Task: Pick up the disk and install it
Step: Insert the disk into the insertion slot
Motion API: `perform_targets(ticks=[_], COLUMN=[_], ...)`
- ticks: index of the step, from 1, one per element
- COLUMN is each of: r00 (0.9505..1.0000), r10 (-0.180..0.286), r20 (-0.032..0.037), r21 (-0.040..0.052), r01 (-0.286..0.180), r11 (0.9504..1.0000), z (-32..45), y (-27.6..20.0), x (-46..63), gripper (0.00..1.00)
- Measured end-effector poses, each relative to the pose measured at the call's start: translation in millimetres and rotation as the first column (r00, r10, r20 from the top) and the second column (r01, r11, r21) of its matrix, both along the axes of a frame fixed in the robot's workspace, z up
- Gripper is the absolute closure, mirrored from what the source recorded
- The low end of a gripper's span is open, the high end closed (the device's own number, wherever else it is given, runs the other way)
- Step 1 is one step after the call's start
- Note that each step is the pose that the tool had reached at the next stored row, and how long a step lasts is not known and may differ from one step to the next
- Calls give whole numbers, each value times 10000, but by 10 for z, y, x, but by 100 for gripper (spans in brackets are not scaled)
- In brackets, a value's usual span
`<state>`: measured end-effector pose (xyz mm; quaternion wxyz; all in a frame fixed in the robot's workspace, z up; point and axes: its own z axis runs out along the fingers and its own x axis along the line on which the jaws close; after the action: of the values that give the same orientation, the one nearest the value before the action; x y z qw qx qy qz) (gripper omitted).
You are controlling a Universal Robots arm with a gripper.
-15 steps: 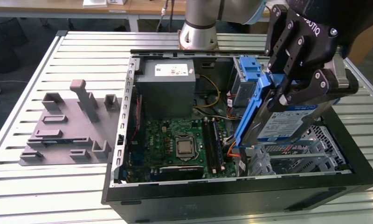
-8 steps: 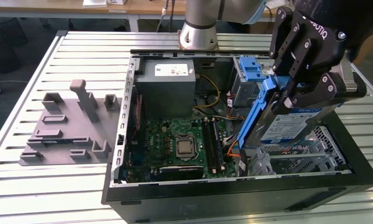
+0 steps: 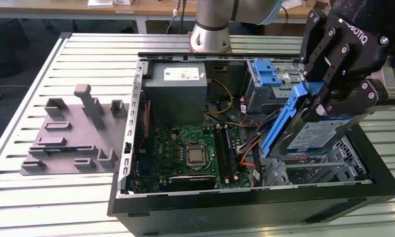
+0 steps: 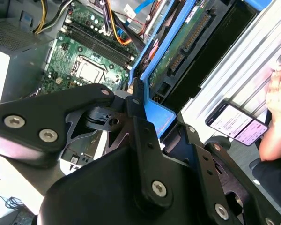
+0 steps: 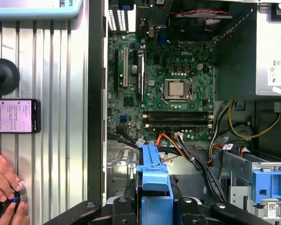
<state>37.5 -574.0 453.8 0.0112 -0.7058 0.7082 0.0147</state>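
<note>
In the exterior view, the black two-fingered tool (image 3: 326, 106) was clamped tight on the disk (image 3: 316, 133), a flat silver rectangular hard drive with a blue-and-white label and blue plastic side rails. The disk hung steeply tilted over the exterior view's right end of the open black computer case (image 3: 250, 210). Whether its low end touched anything inside, I could not tell. The case lay on its side on the slatted metal bench (image 3: 53, 197). Inside it were the green motherboard (image 3: 184, 148) and the grey metal power-supply box with a white sticker (image 3: 177, 84). A silver metal cage with a blue plastic latch (image 3: 270, 74) stood just behind the disk. A grey plastic fixture block (image 3: 69, 133) sat on the bench at the exterior view's left, apart from the case.

Over to the second wrist view: the tool's black links loomed large, closed around one blue rail (image 4: 159, 115). The disk's green circuit-board underside (image 4: 187, 42) was in plain sight, with the motherboard beyond it. Outside the case, a dark phone with a lit screen (image 4: 236, 124) lay on the bench, and a person's hand (image 4: 277, 93) was just beside it.

In the first wrist view, the blue rail sat gripped between the tool's black parts. The orange cables (image 5: 171, 140) ran just past the rail, with the motherboard spread out behind them. The phone lay flat on the bench outside the case wall, and the hand rested near it on a small dark object.
</note>
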Motion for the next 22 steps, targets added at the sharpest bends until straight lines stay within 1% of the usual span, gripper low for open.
perform_targets(ticks=[4, 10, 20, 22], r00=[9999, 9999, 9999, 9999], r10=[120, 131, 130, 131], r20=[0, -1, -1, -1], r21=[18, 23, 28, 28], r01=[-120, -131, -130, -131], r11=[9999, 9999, 9999, 9999], z=[-9, -17, -28, -49], y=[-1, -1, -1, -1], x=[36, 102, 155, 196], gripper=[64, 64, 64, 64])
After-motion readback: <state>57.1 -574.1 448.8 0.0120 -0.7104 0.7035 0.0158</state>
